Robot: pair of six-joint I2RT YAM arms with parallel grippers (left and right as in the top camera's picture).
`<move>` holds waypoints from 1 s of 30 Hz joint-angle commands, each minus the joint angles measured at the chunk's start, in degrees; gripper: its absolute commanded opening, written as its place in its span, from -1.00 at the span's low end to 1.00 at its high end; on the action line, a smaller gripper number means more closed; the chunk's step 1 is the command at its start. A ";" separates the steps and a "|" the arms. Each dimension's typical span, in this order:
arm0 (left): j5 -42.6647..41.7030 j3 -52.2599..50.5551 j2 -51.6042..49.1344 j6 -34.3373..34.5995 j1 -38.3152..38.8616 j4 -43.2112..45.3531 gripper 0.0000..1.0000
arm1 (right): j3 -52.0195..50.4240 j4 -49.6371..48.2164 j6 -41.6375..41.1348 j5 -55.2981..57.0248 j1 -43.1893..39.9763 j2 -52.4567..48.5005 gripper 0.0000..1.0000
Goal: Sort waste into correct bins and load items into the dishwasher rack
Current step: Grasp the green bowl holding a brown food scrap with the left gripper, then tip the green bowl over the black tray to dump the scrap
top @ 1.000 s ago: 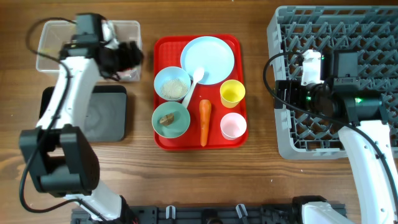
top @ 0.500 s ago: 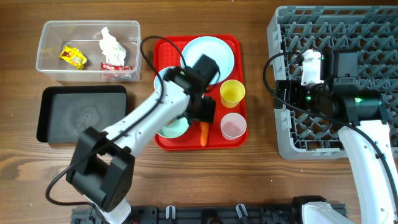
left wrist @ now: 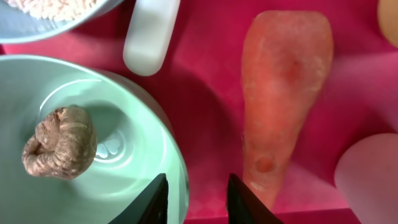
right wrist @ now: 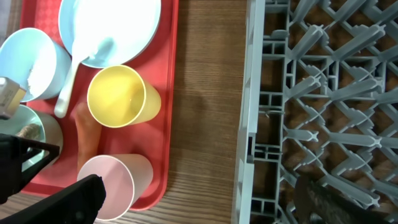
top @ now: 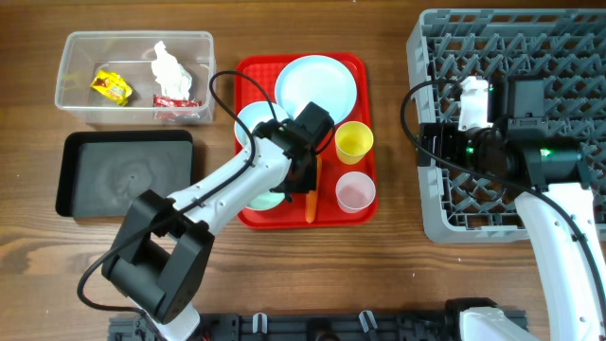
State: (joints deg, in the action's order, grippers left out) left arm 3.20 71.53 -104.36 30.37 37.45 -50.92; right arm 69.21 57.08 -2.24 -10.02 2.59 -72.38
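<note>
My left gripper [left wrist: 196, 193] hangs low over the red tray, jaws narrowed but still apart. One finger is over the inside of the pale green bowl [left wrist: 93, 81], the other over the tray beside the orange carrot [left wrist: 283, 87], and the bowl's rim lies between them. A brown food lump [left wrist: 59, 142] lies in that bowl. The white spoon [left wrist: 151, 34] and the rice [left wrist: 56, 6] are just beyond. From overhead, the left gripper [top: 301, 182] covers part of both bowls. My right gripper [right wrist: 199, 205] is wide open and empty, by the dishwasher rack [top: 502, 57].
On the red tray [top: 360, 213] are the blue plate [top: 317, 87], yellow cup [top: 353, 142] and pink cup [top: 355, 191]. The clear tub [top: 133, 38] at the back left holds tissue [top: 168, 66] and two wrappers. The black tray [top: 123, 170] lies in front of it.
My left arm swung from the clear tub over to the red tray, came down at the lump's bowl, and its jaws narrowed. The right arm stayed still.
</note>
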 commanded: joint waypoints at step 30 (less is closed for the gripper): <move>-13.42 3.48 18.95 -13.18 -34.18 -7.34 -0.92 | 0.52 -0.24 0.57 0.94 0.31 -0.44 0.99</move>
State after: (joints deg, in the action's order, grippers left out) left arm -1.61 74.43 -83.92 24.03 10.02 -59.16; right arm 69.21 56.99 -2.26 -10.02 2.59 -72.38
